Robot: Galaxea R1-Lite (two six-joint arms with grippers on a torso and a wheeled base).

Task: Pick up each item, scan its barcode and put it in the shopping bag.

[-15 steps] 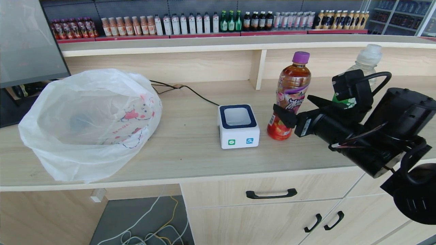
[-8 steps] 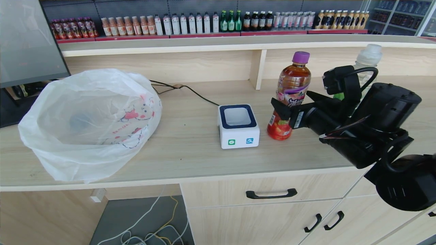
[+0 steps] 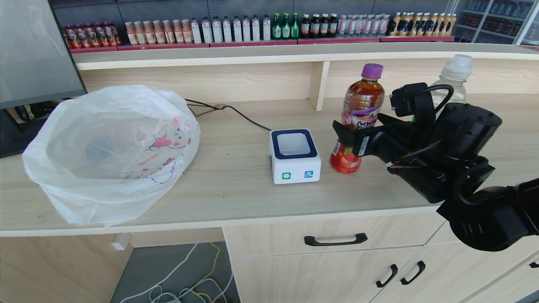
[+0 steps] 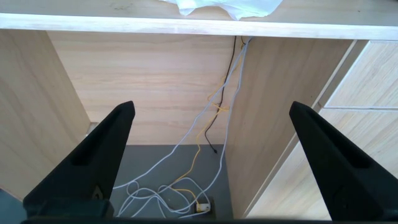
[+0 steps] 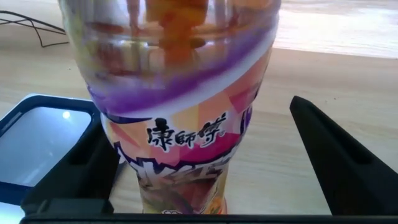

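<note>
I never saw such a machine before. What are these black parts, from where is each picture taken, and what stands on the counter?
This is a two-armed robot at a shop counter. The wide picture comes from its head; the other two from cameras on its wrists. The black prongs are gripper fingers. The right gripper is open around a drink bottle with a purple cap, not gripping it. The left gripper hangs open below counter height. On the counter: a white scanner box, a plastic shopping bag and a clear bottle.

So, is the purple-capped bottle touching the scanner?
Apart: the head view shows a strip of counter between the bottle and the scanner.
</note>
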